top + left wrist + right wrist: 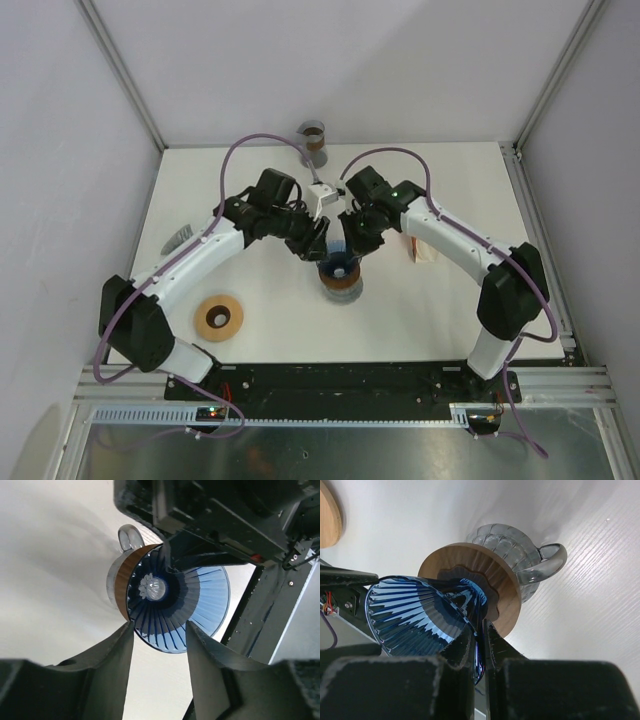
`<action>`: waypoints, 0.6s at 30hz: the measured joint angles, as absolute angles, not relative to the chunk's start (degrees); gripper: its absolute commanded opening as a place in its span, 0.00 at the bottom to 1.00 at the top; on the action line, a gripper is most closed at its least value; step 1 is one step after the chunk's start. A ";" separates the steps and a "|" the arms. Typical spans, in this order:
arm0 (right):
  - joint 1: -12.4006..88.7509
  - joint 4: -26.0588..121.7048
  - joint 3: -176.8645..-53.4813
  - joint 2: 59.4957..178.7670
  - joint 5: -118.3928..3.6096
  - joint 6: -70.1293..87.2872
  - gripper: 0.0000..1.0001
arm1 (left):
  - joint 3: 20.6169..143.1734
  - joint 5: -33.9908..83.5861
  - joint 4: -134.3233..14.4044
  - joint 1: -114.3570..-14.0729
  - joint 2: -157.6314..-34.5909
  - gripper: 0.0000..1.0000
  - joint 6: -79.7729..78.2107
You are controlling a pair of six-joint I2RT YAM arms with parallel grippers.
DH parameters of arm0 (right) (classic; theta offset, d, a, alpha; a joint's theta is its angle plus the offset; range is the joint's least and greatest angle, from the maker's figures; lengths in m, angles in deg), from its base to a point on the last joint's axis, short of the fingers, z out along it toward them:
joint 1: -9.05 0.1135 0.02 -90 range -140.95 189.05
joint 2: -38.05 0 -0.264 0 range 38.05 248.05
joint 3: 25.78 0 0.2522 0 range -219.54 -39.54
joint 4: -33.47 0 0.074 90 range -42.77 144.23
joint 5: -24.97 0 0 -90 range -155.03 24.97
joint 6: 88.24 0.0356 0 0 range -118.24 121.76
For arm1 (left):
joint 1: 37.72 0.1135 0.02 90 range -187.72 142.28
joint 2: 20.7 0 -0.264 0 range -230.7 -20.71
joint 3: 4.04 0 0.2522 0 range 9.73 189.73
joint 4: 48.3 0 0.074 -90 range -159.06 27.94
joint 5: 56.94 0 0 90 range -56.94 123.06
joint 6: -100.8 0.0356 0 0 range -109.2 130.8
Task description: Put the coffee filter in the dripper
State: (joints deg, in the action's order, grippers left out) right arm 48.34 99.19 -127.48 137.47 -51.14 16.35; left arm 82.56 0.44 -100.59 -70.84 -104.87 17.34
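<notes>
Right wrist alone shows right end effector [481, 631] pinching dripper [415, 614] rim

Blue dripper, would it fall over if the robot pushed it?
Probably, yes. The blue dripper is a wide cone sitting point-down on a wooden collar, so it looks top-heavy. Its thin, see-through ribbed wall seems stiff and maybe slippery.

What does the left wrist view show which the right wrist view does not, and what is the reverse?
Only the left wrist view: the open left pincer, close up, and the hole at the bottom of the dripper. Only the right wrist view: the right pincer, close up, shut on the dripper's wall, and the edge of a wooden ring. Both: the blue dripper, its wooden collar, the glass handle.
</notes>
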 measured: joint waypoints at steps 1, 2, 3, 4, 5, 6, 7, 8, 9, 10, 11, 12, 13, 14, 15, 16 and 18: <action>48.38 99.19 -127.44 137.42 -51.21 16.35 0.00 | 82.54 0.98 -100.37 -70.86 -105.06 0.44 17.30; 48.47 99.11 -127.28 137.27 -51.34 16.35 0.00 | 82.43 1.44 -100.13 -70.88 -105.17 0.41 17.28; 48.55 99.04 -127.09 137.10 -51.56 16.38 0.00 | 82.28 1.84 -99.86 -70.91 -105.19 0.39 17.26; 48.69 98.84 -126.78 136.81 -51.78 16.40 0.00 | 82.13 2.16 -99.67 -70.91 -105.19 0.36 17.28; 48.82 98.65 -126.43 136.51 -52.06 16.42 0.00 | 82.00 2.56 -99.45 -70.93 -105.19 0.32 17.26; 48.93 98.49 -126.17 136.26 -52.24 16.46 0.00 | 81.80 2.86 -99.21 -70.97 -105.19 0.29 17.28; 49.01 98.30 -125.75 135.94 -52.52 16.51 0.00 | 81.67 3.08 -98.99 -70.97 -105.19 0.27 17.30; 49.06 98.19 -125.51 135.72 -52.61 16.55 0.00 | 81.60 3.17 -98.86 -70.97 -105.19 0.26 17.26; 49.08 98.01 -125.23 135.48 -52.74 16.55 0.00 | 81.38 3.41 -98.53 -70.99 -105.19 0.26 17.30; 49.08 97.82 -124.92 135.26 -52.76 16.55 0.00 | 81.27 3.41 -98.36 -70.99 -105.19 0.26 17.32; 49.08 97.62 -124.62 135.02 -52.80 16.57 0.00 | 81.12 3.43 -98.03 -71.04 -105.19 0.26 17.32; 49.08 97.42 -124.35 134.84 -52.85 16.59 0.00 | 80.97 3.43 -97.83 -71.10 -105.19 0.26 17.32; 49.08 97.20 -124.05 134.63 -52.91 16.57 0.00 | 80.90 3.43 -97.64 -71.23 -105.19 0.25 17.34; 49.08 96.98 -123.72 134.36 -52.98 16.57 0.00 | 80.86 3.48 -97.46 -71.34 -105.21 0.24 17.34; 49.08 96.77 -123.39 134.12 -53.04 16.57 0.00 | 80.82 3.54 -97.33 -71.47 -105.26 0.22 17.34; 49.08 96.53 -123.07 133.90 -53.13 16.57 0.00 | 80.79 3.61 -97.22 -71.56 -105.35 0.20 17.34; 49.06 96.00 -122.41 133.47 -53.18 16.57 0.00 | 80.77 3.83 -96.94 -71.60 -105.50 0.16 17.37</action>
